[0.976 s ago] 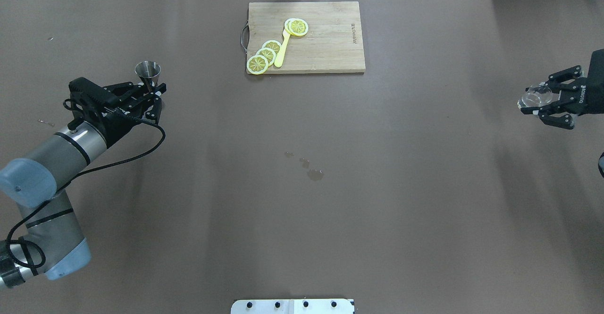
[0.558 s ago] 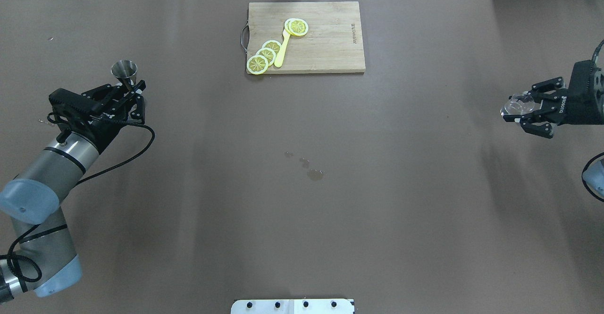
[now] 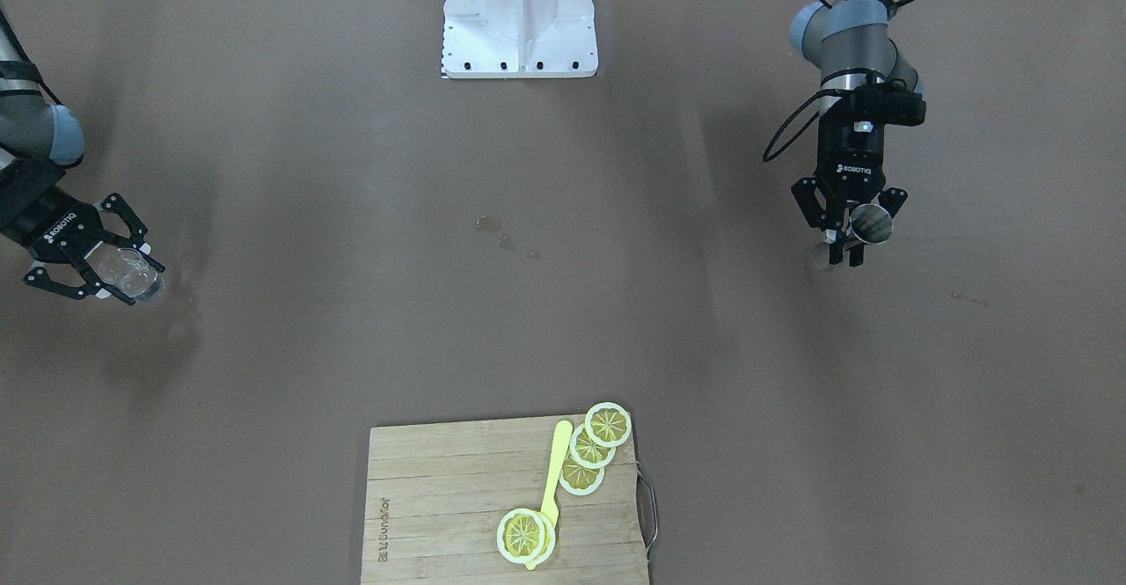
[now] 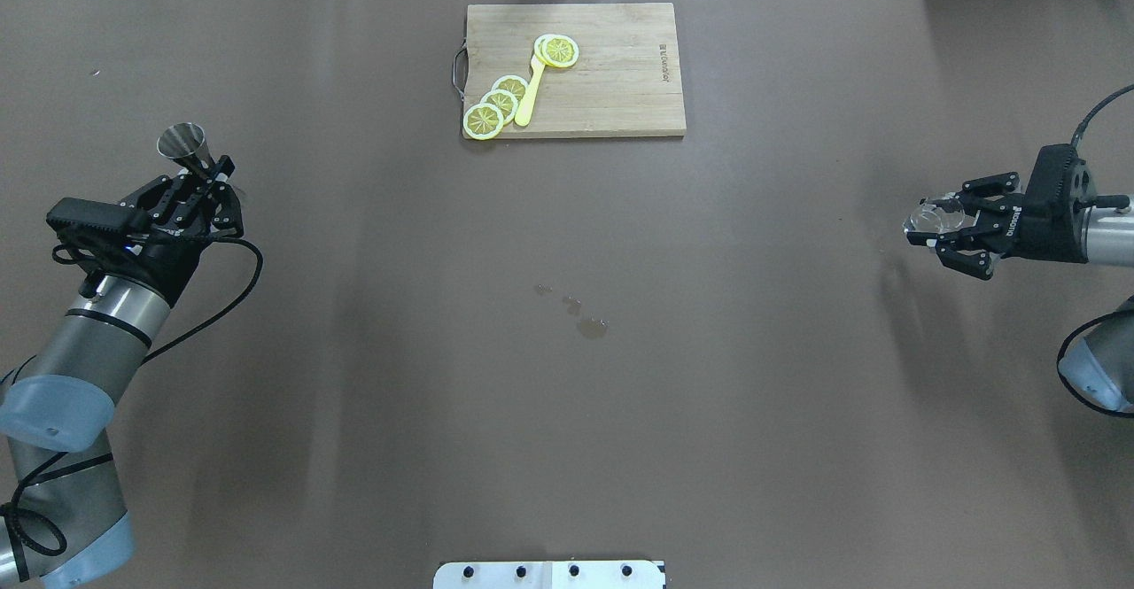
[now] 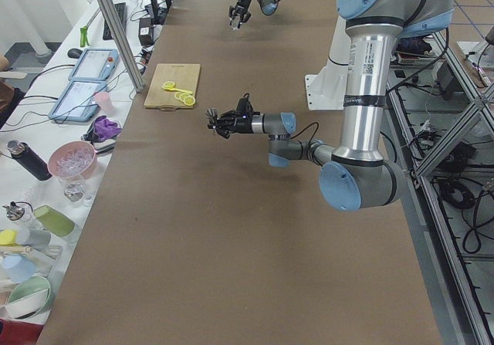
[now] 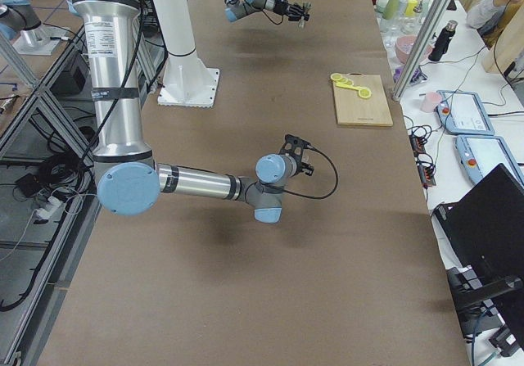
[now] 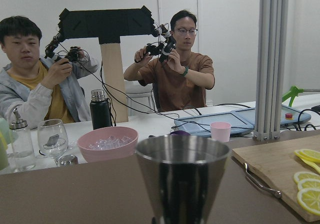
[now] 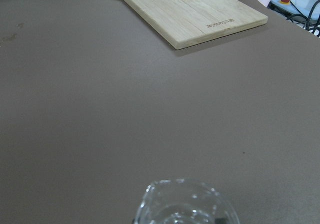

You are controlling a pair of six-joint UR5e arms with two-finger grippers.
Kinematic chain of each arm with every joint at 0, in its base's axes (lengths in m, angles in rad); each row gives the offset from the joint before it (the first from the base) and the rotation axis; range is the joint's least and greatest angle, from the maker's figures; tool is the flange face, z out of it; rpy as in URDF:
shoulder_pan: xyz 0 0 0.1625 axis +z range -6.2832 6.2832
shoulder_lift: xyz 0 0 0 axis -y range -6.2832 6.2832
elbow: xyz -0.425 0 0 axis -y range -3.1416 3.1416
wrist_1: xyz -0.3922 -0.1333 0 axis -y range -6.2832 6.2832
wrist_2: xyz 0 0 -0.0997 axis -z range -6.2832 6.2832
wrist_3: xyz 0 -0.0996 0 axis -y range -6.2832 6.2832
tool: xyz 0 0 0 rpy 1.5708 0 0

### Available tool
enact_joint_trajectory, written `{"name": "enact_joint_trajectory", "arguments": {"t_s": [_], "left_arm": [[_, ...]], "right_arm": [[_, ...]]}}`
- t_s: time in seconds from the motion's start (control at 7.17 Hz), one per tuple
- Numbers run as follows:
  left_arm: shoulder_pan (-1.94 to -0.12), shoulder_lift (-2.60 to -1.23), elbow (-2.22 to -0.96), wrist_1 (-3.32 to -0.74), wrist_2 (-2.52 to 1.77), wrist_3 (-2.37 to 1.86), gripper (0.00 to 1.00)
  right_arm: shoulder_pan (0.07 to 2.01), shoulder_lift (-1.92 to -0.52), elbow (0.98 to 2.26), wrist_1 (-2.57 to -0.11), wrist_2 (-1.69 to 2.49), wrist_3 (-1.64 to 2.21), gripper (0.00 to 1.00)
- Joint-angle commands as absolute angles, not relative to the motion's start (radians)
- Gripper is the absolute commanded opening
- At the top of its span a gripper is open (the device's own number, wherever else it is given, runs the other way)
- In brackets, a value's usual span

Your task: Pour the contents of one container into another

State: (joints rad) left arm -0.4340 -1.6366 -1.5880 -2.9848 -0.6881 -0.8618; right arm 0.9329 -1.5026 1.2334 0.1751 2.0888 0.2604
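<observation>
Brown-covered table [image 4: 567,412], one, with my two arms posted at opposite ends, well apart. Item: left gripper [image 4: 213,180], fingers closed on the narrow waist of a steel jigger [image 4: 182,142], mouth up in my wrist view, held clear of the table at my left end. Item: right gripper [image 4: 941,228], fingers clamped around a clear glass [image 4: 935,215], carried above the table at my right end; whether it holds anything I cannot tell. Item: wooden cutting board [image 4: 611,84] at the far middle edge, bearing lemon slices [image 4: 484,120] and a yellow utensil [image 4: 529,97]. Item: small wet spots [image 4: 592,328] near the table's centre. Beyond the far edge: two people [image 7: 175,78] and a pink bowl [image 7: 109,143].
</observation>
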Motion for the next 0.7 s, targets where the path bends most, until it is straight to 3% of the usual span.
{"name": "enact_joint_trajectory", "arguments": {"t_s": [0.0, 0.56], "left_arm": [[-0.426, -1.641, -1.589, -2.894, -0.658, -1.016, 0.0], [-0.367, -1.651, -1.586, -2.662, -0.545, -1.289, 0.0]], "right_arm": [[0.876, -1.499, 1.189, 0.242, 2.024, 0.297, 0.0], [0.85, -1.473, 1.144, 0.265, 2.006, 0.311, 0.0]]}}
